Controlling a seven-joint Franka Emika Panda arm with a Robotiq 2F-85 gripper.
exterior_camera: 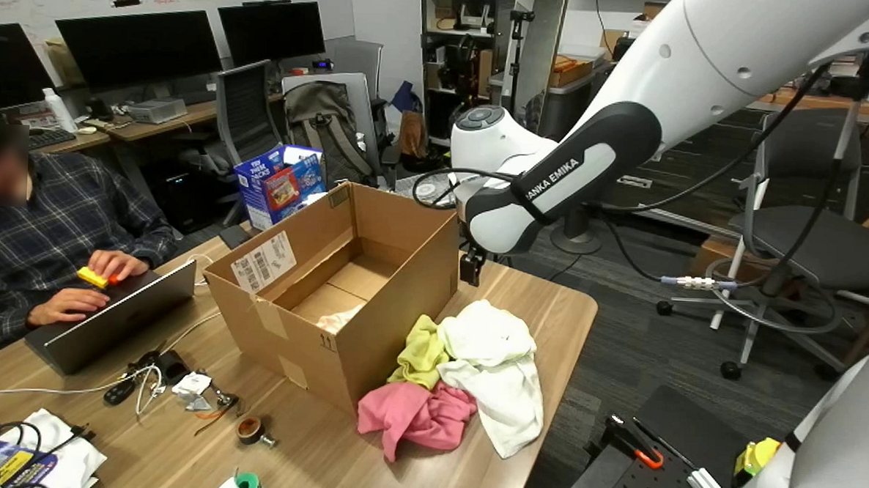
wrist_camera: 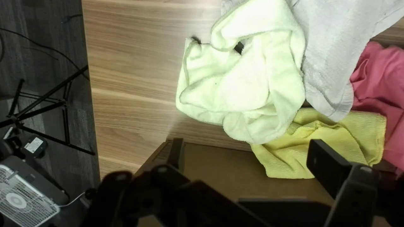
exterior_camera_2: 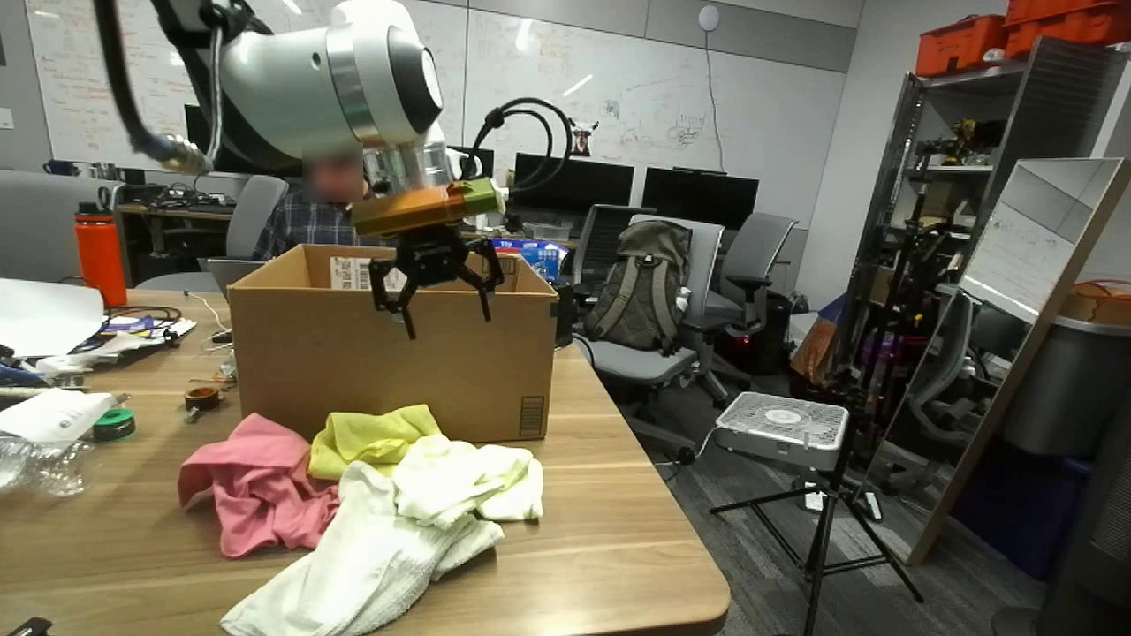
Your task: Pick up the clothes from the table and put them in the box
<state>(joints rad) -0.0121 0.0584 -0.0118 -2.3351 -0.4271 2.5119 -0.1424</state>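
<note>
Claw: spread wide, and there it hangs, up near the wall of the cardboard box!
Clothes: heaped on the tabletop, right beside the box.
Greenish-white towel: bunched against the grey-white towel, and the wrist view has both!
Yellow cloth: just beside the box, touching the greenish-white towel.
Pink cloth: crumpled right up against the yellow.
Inside the box: a pale crumpled thing, partly hidden.
Laptop: a person in plaid sits behind it.
</note>
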